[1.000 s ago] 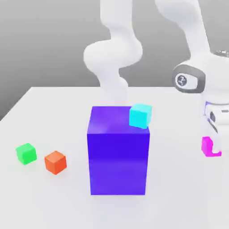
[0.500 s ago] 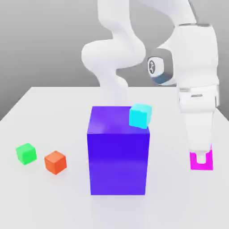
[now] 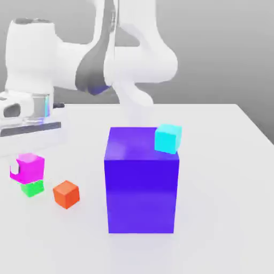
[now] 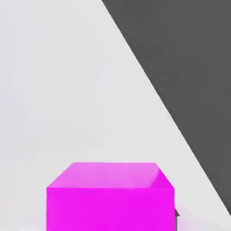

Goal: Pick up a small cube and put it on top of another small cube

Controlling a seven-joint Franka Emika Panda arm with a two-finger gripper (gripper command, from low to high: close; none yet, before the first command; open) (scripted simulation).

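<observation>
The small magenta cube (image 3: 31,166) hangs at the exterior view's left, with my gripper (image 3: 22,169) shut on it. Directly under it sits the small green cube (image 3: 33,188), its top partly covered by the magenta one. Whether the two cubes touch I cannot tell. A white finger (image 3: 15,169) shows against the magenta cube's side. In the hand view the magenta cube (image 4: 110,196) sits close to the camera, with the white table (image 4: 54,90) and its edge beyond it.
A big purple block (image 3: 142,182) stands mid-table with a cyan cube (image 3: 168,138) on its top corner. An orange-red cube (image 3: 66,193) lies just to the right of the green one in the exterior view. The arm's white links (image 3: 80,59) stretch over the back left.
The arm has swung from the exterior view's right side across to its left, carrying the magenta cube, which now hangs over the green cube. The other cubes have not moved.
</observation>
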